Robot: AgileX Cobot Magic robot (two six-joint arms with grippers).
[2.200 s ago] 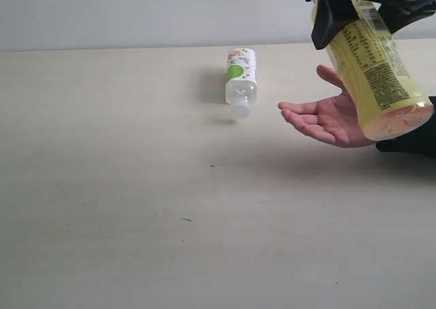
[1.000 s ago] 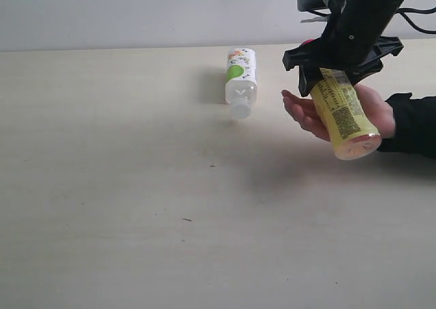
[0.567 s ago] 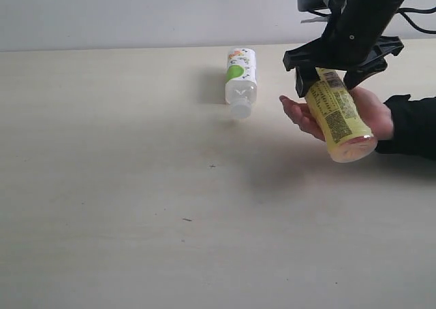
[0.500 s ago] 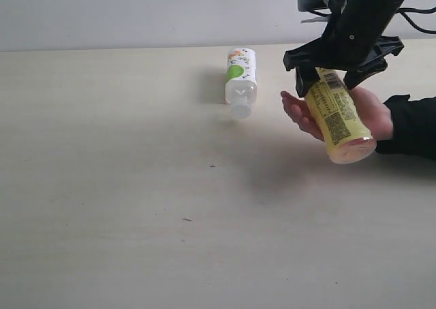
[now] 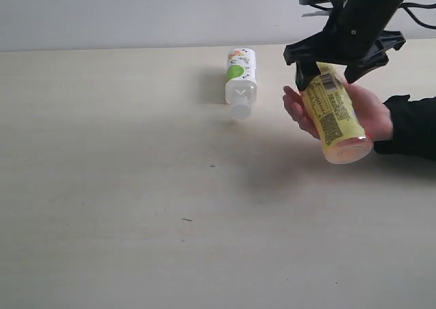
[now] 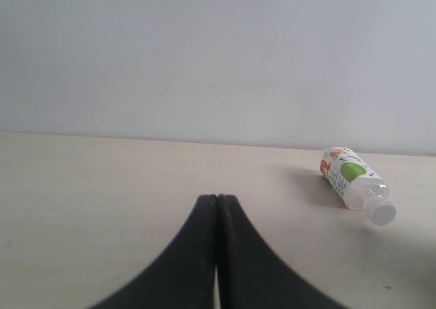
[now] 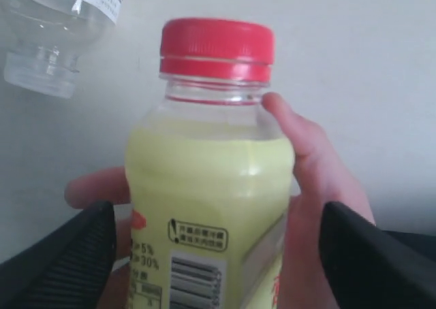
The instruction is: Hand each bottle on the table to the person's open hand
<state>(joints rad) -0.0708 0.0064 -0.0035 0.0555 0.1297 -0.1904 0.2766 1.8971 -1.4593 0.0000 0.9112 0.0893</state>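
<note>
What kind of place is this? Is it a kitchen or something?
Probably a robot test lab, not a kitchen: a bare pale table, a plain white wall, and a black robot pincer open around a yellow bottle that a person's hand is gripping.

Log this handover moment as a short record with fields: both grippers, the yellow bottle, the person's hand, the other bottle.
yellow bottle: tilted, held in the person's hand
person's hand: fingers wrapped round the yellow bottle
right gripper: open, jaws either side of the yellow bottle, clear of it
left gripper: shut, empty
white-capped bottle: lying on its side on the table, untouched
</note>
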